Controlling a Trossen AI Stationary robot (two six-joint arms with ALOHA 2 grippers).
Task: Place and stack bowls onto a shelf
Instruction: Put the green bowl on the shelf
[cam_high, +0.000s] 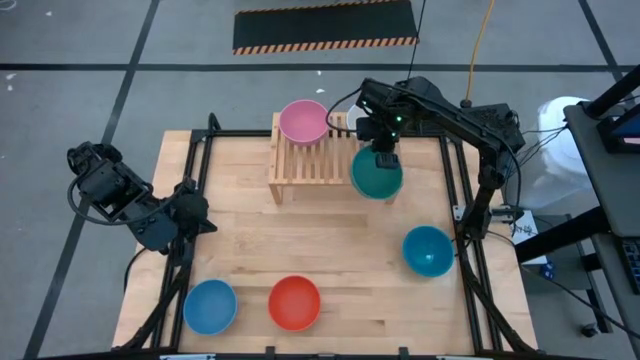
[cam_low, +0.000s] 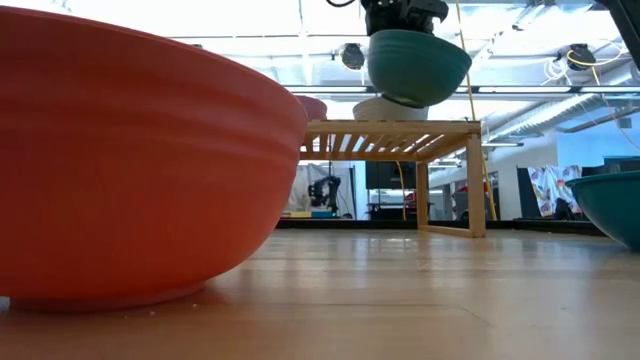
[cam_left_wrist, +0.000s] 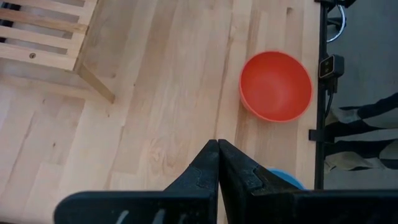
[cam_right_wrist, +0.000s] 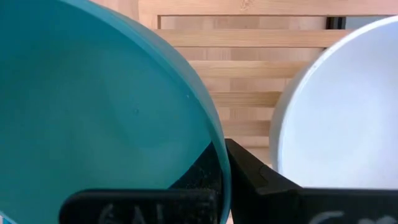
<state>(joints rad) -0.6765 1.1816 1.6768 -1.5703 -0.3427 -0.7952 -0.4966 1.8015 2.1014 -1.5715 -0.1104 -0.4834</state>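
Closest to the low camera, the red bowl (cam_low: 140, 160) is seen sitting on the table (cam_high: 330, 240), well away from the shelf (cam_high: 305, 160). Beside the red bowl, at the same table edge, the blue bowl (cam_high: 210, 305) is found. The teal-blue bowl (cam_high: 428, 250) sits on the table too, nearer the shelf. The pink bowl (cam_high: 303, 121) is set on the shelf top. The white bowl (cam_right_wrist: 339, 106) is set on the shelf as well, mostly hidden in the high view. The green bowl (cam_high: 377, 175) is held up in the air over the shelf's end, in front of the white bowl, tilted a little. Its rim is pinched tight by the right gripper (cam_right_wrist: 224, 165). The left gripper (cam_left_wrist: 218, 152) is closed on nothing, and it hangs at the table's edge, well apart from the shelf.
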